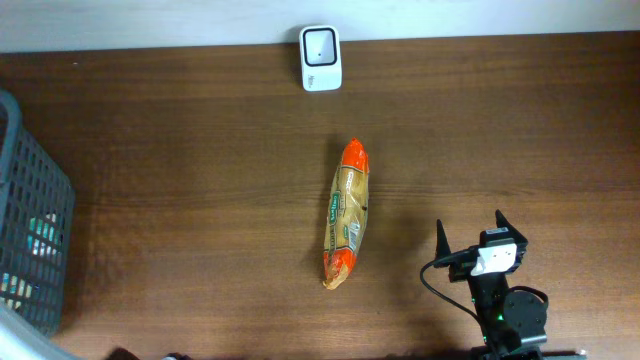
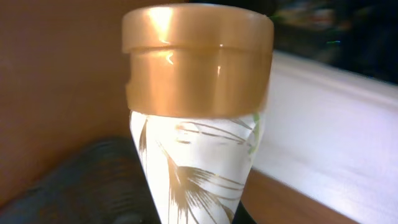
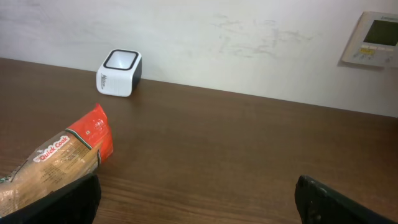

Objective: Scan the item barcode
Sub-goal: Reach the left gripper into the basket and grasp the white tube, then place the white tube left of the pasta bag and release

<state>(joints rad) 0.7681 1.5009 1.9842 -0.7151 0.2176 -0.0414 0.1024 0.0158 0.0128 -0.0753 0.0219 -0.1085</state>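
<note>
From above, a long tan noodle packet with orange ends (image 1: 345,213) is seen mid-frame, below a small white scanner box (image 1: 321,58) at the top edge. A grey plastic basket (image 1: 30,210) is far left. The right pincer (image 1: 470,228) is spread wide, lower right. In the left wrist view, a white tube with a gold cap (image 2: 198,112) fills the frame; the left pincer pinches it. In the right wrist view, the scanner box is upper left; the barcode is best held flat to its window, above the packet.
</note>
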